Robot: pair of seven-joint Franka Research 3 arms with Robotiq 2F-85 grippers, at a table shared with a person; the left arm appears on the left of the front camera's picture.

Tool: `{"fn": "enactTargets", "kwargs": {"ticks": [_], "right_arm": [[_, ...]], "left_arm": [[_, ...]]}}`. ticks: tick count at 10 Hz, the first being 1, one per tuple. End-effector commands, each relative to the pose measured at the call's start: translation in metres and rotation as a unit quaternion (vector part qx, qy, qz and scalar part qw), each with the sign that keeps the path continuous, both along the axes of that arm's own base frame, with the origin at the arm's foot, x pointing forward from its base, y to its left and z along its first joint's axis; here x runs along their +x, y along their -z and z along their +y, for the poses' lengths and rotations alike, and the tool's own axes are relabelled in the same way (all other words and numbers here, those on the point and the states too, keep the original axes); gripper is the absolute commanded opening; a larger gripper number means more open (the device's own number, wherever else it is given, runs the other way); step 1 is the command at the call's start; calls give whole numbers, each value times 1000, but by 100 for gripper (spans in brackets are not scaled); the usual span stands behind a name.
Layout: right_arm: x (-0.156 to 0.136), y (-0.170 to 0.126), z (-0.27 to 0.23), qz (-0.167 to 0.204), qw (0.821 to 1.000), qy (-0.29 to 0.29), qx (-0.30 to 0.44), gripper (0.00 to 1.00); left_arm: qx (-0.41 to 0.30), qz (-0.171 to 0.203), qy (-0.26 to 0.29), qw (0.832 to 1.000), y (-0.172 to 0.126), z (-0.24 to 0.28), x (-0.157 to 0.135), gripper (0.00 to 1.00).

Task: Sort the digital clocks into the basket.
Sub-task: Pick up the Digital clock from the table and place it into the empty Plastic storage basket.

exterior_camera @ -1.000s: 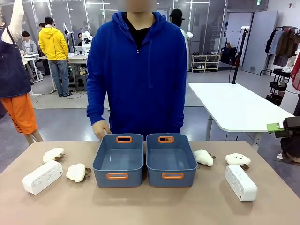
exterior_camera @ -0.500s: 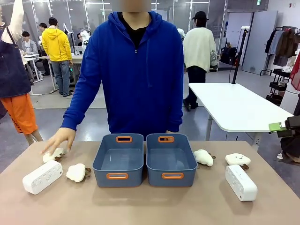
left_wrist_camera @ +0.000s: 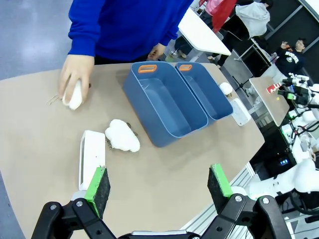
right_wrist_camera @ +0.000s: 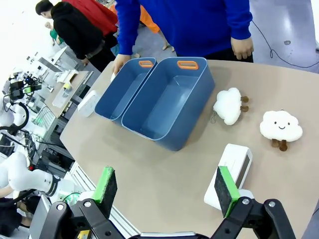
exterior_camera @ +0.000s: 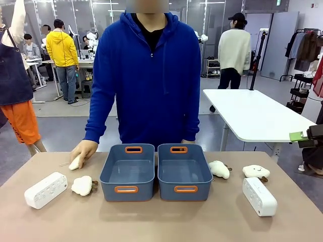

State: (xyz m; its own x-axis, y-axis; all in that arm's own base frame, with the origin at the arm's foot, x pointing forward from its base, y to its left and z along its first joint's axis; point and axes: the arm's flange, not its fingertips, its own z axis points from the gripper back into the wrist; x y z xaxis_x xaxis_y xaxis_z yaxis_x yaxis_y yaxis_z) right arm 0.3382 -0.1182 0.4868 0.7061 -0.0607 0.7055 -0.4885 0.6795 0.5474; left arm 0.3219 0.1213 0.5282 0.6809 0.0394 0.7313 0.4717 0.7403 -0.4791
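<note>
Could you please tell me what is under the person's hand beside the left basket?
A small cream plush toy is under the hand. Only its near end shows; the hand covers the rest, so its face cannot be seen.

You have one digital clock [exterior_camera: 45,190] lying flat on the worktop [exterior_camera: 161,222] at the robot's left. It is a white, rounded-corner brick set at an angle, and a second digital clock [exterior_camera: 259,196] of the same kind lies flat at the right. Between them, apart from both, the left basket [exterior_camera: 141,194] and right basket [exterior_camera: 202,194] stand upright side by side — blue-grey bins with orange-rimmed handle slots at each end.
</note>
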Motion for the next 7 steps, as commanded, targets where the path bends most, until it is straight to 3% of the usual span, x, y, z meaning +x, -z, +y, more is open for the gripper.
{"fn": "enactTargets", "kwargs": {"ticks": [1,7], "right_arm": [[3,2,-1,-14,1000,-6,1,100],[3,2,-1,-14,1000,-6,1,100]], "left_arm": [[-4,-8,11,1000,0,2,2,100],[-4,-8,11,1000,0,2,2,100]]}}
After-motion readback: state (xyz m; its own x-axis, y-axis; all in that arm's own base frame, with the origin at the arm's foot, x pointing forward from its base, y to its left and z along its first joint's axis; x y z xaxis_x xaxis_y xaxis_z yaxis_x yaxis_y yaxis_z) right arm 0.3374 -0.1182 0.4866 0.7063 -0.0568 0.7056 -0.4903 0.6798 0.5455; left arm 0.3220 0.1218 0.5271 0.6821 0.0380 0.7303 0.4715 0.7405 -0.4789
